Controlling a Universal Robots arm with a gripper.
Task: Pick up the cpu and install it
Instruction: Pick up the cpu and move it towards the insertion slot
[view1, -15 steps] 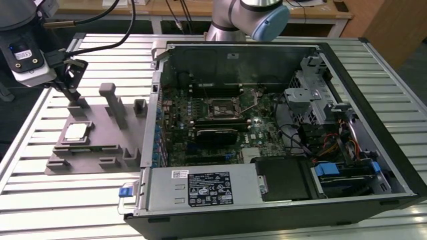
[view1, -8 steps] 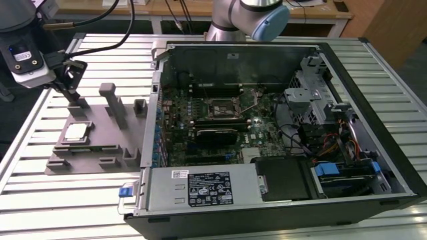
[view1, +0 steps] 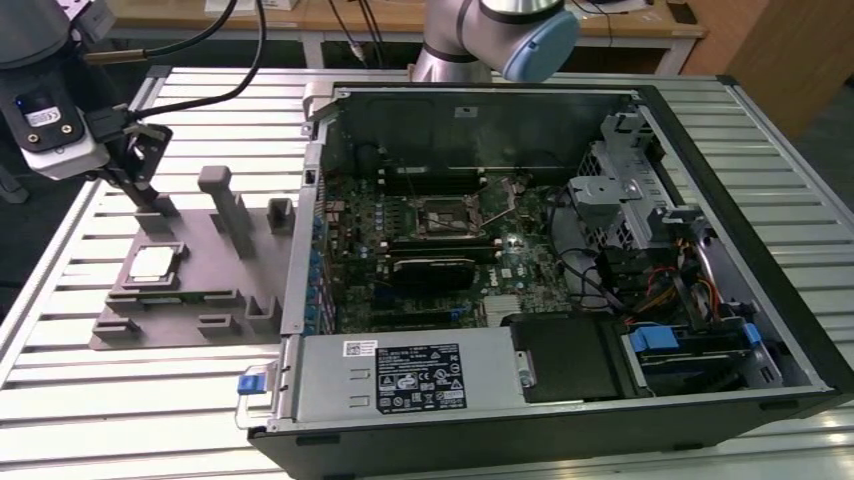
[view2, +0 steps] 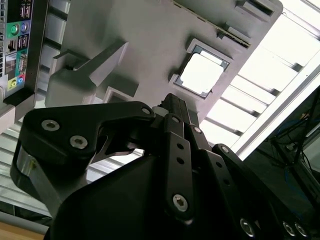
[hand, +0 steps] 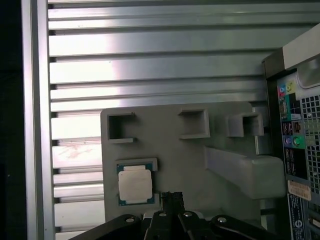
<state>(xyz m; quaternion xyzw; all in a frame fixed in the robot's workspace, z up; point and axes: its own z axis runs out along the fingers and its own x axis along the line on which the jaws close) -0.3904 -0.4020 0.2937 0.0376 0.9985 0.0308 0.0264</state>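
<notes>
The cpu (view1: 151, 265) is a small square chip with a pale metal top, lying flat in a recess of the grey fixture tray (view1: 200, 245) at the exterior view's left. Both wrist views look down on the cpu (hand: 135, 184) (view2: 201, 73) on the tray (hand: 190, 155) (view2: 150, 40). My gripper (view1: 156, 206) hangs over the tray's far part, a little behind the cpu, and holds nothing. Its black fingers (hand: 171, 196) (view2: 171, 102) lie together, shut, just beside the chip. The open computer case holds the motherboard (view1: 400, 290) with its bare socket (view1: 447, 215) near the middle.
The tray has upright grey posts (view1: 222, 190) and small pockets between my gripper and the case. The case's metal wall (view1: 315, 200) rises right of the tray, with its rear ports (hand: 292, 140) facing it. A power supply (view1: 400, 375) and cables (view1: 627, 280) fill the case's near and right parts.
</notes>
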